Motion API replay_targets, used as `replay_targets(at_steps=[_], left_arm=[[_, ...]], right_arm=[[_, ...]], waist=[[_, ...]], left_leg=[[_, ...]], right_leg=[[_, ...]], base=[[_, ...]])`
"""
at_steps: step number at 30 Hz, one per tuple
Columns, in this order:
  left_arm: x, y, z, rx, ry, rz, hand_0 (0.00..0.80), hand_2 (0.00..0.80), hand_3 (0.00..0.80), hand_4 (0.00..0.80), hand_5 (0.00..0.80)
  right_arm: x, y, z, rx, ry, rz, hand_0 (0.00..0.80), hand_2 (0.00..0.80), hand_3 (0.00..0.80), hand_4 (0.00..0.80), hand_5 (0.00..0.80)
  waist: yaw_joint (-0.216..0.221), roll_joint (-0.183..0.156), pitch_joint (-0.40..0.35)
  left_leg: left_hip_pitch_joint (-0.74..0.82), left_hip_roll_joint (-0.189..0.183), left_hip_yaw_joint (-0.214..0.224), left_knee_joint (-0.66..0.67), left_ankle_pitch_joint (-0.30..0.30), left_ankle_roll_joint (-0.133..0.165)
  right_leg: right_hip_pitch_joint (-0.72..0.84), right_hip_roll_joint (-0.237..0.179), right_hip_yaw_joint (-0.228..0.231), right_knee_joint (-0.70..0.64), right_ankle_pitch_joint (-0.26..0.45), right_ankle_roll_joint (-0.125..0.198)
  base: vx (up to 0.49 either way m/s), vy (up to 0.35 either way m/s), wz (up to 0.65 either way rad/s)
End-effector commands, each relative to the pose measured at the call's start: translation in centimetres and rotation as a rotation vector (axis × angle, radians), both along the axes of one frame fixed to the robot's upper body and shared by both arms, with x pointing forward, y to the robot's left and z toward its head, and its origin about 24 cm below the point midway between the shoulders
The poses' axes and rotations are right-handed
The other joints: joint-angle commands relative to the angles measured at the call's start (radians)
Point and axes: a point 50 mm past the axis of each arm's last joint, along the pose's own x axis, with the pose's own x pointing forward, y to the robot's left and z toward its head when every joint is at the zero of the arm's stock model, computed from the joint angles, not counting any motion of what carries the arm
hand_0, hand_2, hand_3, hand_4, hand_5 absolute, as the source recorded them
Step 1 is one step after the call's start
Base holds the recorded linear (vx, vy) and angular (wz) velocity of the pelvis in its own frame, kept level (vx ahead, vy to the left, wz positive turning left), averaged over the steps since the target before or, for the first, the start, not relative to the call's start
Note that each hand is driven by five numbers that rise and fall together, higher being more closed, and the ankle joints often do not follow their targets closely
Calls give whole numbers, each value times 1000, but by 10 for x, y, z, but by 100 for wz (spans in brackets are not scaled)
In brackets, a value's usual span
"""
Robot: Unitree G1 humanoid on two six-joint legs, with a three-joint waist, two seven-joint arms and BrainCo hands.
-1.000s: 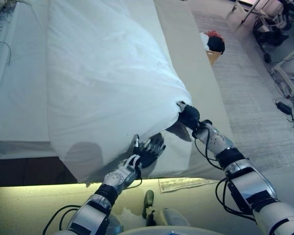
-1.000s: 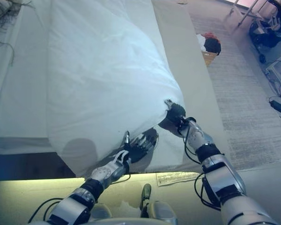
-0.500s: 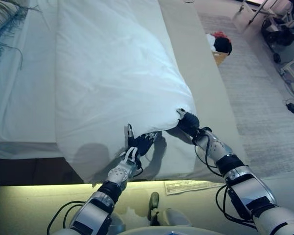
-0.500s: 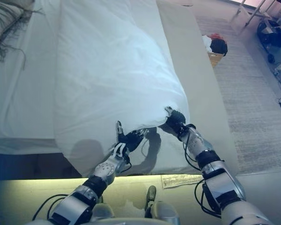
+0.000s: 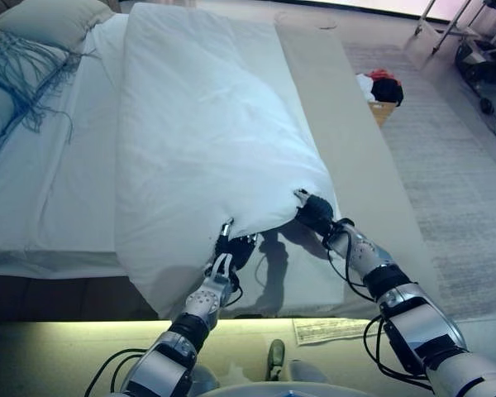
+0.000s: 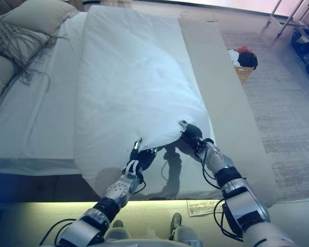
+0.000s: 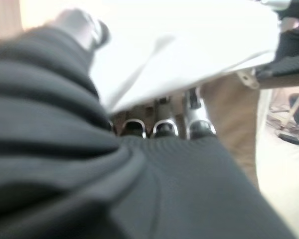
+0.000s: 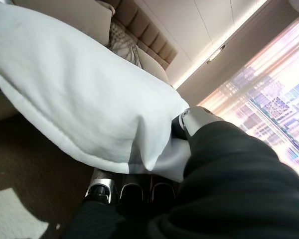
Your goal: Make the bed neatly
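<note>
My left hand: fingers and thumb pinch the near edge of the white duvet, lifted a little above the bed.
My right hand: curled closed on the same edge, at the duvet's right corner.
Duvet: lies across the bed, from my hands toward the far side.
Pillow: far left, near a fringed blue throw.
Basket: on the rug, right of the bed.

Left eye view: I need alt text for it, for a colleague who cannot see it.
Both robot hands, left hand and right hand, grip the near edge of a puffy white duvet lying across a white-sheeted bed. Pillows lie at the far left; a tan bed edge runs along the right.
</note>
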Motion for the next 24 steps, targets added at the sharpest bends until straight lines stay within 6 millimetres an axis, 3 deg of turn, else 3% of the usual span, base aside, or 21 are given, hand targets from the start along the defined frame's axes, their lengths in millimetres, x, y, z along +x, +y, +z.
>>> replay_targets(at_steps=[1,6,7,8,13,17,18,19,22,24], left_arm=[[17,45,8,54,-44,197,800,800,800,800,800],[9,69,-1,115,-7,265,800,800,800,800,800],[6,75,-5,134,1,278,800,800,800,800,800],[2,81,-8,149,9,288,800,800,800,800,800],[-19,124,-23,277,61,369,800,800,800,800,800],[-52,181,-35,356,107,514,800,800,800,800,800],[-57,189,-36,370,112,536,800,800,800,800,800],[-68,204,-39,388,123,566,800,800,800,800,800],[-91,232,-42,442,162,611,800,800,800,800,800],[-108,250,-44,474,193,623,800,800,800,800,800]], right_arm=[[6,-42,21,-13,-124,-102,800,800,800,800,800],[-7,-51,2,-78,-67,-71,800,800,800,800,800],[-11,-55,-6,-115,-38,-59,624,624,624,624,624],[-17,-58,-13,-141,-12,-50,0,0,0,0,0],[-61,-76,-61,-201,158,7,0,0,0,0,0],[-130,-95,-117,-163,408,13,0,0,0,0,0],[-139,-96,-123,-150,448,7,0,0,0,0,0],[-163,-100,-138,-132,535,-13,0,0,0,0,0],[-197,-102,-157,-94,668,-73,0,0,0,0,0],[-208,-103,-162,-58,717,-138,0,0,0,0,0]], waist=[[39,-32,-90],[49,-23,-106],[52,-22,-109],[55,-21,-111],[64,-14,-119],[71,1,-127],[72,3,-129],[76,11,-132],[84,28,-138],[87,39,-142]], left_leg=[[-37,17,-41,-32,35,-10],[-29,10,-51,-40,35,-8],[-29,7,-54,-42,35,-8],[-30,5,-56,-43,35,-8],[-39,-10,-71,-43,38,-2],[-43,-26,-81,-43,39,9],[-43,-28,-82,-43,38,10],[-44,-34,-85,-43,37,13],[-45,-48,-92,-43,34,20],[-47,-58,-94,-41,31,25]], right_leg=[[51,-78,-43,86,-136,78],[67,-82,-59,76,-139,79],[70,-83,-62,73,-139,79],[72,-84,-64,69,-137,79],[76,-89,-73,66,-135,81],[81,-92,-72,65,-141,78],[81,-92,-72,65,-142,78],[82,-93,-70,66,-145,77],[86,-98,-69,67,-149,77],[90,-103,-68,63,-148,79]], base=[[8,36,9],[5,49,9],[-6,50,6],[-13,45,10],[-37,61,12],[-37,87,7],[-38,95,1],[-39,102,1],[-41,122,2],[-52,149,2]])
